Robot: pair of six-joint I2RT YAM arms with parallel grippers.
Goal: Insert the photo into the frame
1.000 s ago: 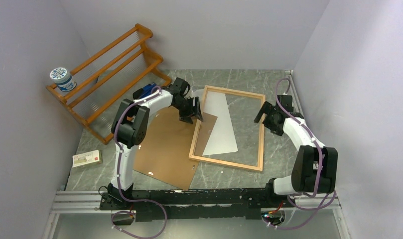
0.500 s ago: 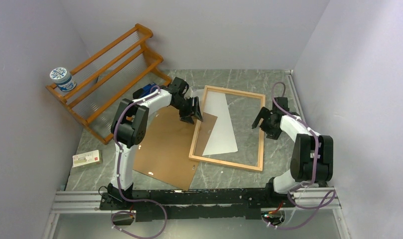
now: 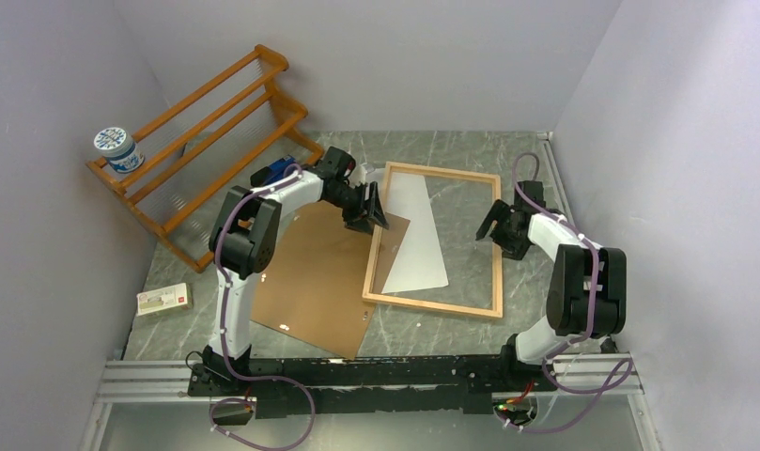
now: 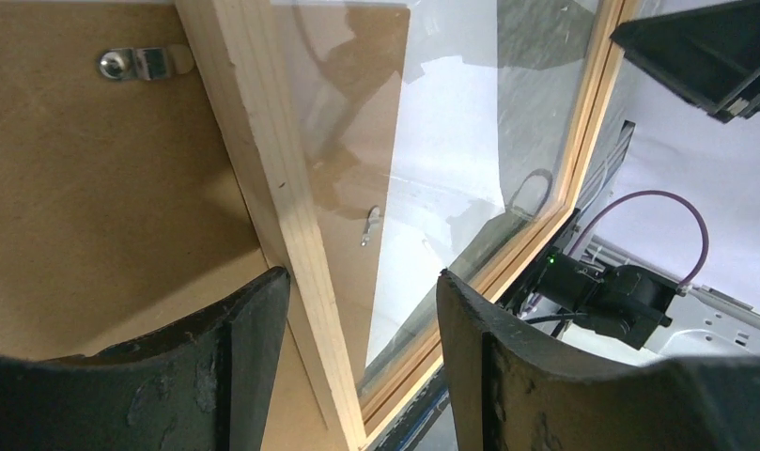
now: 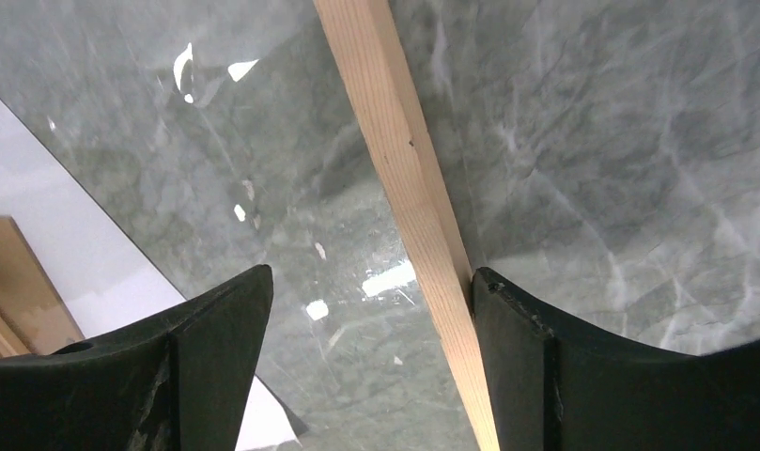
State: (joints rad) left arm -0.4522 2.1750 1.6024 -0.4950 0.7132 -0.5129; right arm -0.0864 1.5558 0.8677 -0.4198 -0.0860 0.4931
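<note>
The left pincer (image 3: 368, 214) stands open astride the left rail of the frame (image 3: 432, 306). In its wrist view the pale wood runs up between the two fingers (image 4: 230, 371), close by the one on the board's side. Its arm rises from the near edge, bends high at the elbow and reaches forward and rightward over the brown backing board (image 3: 310, 282). The right pincer (image 3: 500, 230) is likewise spread wide, over the frame's right rail, which lies hard against one finger (image 5: 545, 376). That arm is folded tight, with its forearm turned leftward to the frame. Near the left base a small flat box (image 3: 164, 299) lies on the bench (image 3: 451, 150). The backing board lies flat beyond it, its right corner tucked under the frame's left rail, a metal clip (image 4: 136, 63) showing on it. The photo (image 3: 415, 235) lies white side up partly under the frame, its far left corner sticking out past the left rail, askew to the rails. Farthest off, at the left wall, stands the orange slatted rack (image 3: 207, 141) with a blue-and-white tub (image 3: 116, 148) on its end.
</note>
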